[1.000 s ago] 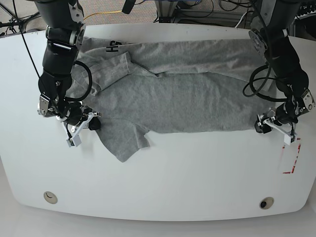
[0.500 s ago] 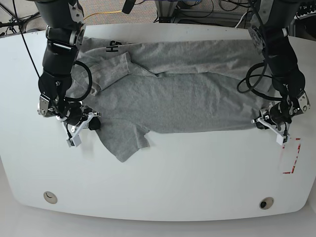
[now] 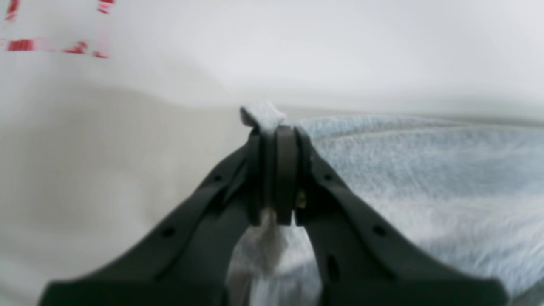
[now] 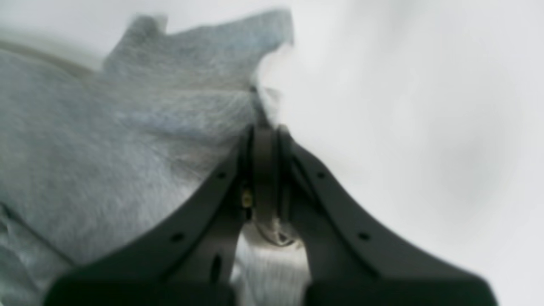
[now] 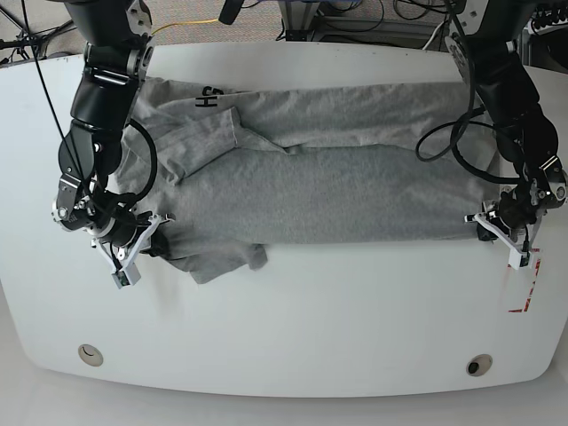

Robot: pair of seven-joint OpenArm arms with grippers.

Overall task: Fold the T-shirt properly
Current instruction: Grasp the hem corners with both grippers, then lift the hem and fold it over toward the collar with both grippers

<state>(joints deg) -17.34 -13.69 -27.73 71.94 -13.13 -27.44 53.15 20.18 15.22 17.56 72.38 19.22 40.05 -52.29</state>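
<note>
Near edge of light heather-grey cotton T-shirt (image 5: 311,195) drawn toward viewer, sleeve flap shortened | shirt spread across white desk (image 5: 293,328) | cloth pinched by black left gripper (image 3: 278,131) and black right gripper (image 4: 265,131) | fold apparently being tensioned

Shirt (image 5: 311,195): stretches hidden beneath both arms; cloth inside each end effector covered by fingers; cut off by the edges of both wrist views; blurred there in part. Lettering (image 5: 208,98): small, only partly legible. Red marks (image 3: 21,45): blurred, cut off at upper left. Arms: upper parts cropped in the base view.
</note>
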